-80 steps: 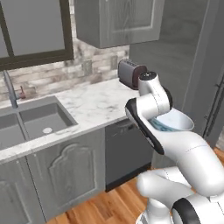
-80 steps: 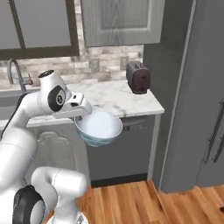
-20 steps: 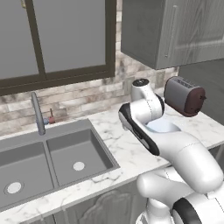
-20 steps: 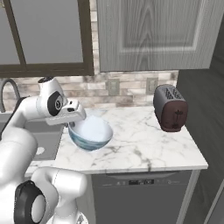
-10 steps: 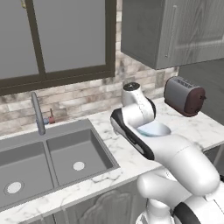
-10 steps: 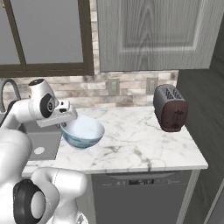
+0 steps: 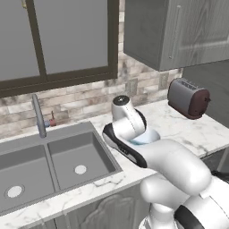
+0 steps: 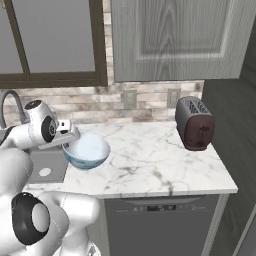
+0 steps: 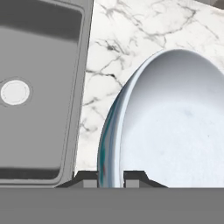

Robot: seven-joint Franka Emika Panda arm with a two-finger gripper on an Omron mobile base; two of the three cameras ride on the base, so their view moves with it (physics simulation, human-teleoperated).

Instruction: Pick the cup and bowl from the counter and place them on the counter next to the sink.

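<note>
A rendered kitchen. A white robot arm reaches over a white marble counter (image 8: 165, 160) beside a large grey double sink (image 7: 53, 156) with a tall curved faucet (image 7: 39, 117).

The gripper (image 9: 111, 178) holds the light-blue bowl (image 8: 86, 151) by its rim. In the hand view, one dark fingertip sits outside the bowl wall and the other inside, so the jaws are clamped on the rim with only the thin wall between them. The bowl (image 9: 175, 127) extends away from the fingertips, its pale inside facing the camera, over the marble just beside the sink's edge.

In the right base view the bowl appears low over the counter, right next to the basin. Whether its base already touches the marble cannot be told.

Judging progress: the bowl seems to be at its destination next to the sink, but it is not yet released, so the placing step is unfinished. The yellow cup cannot be located here, so its part of the task cannot be judged.

A dark toaster (image 8: 195, 123) stands well apart, toward the far end of the counter, against a brick backsplash.
</note>
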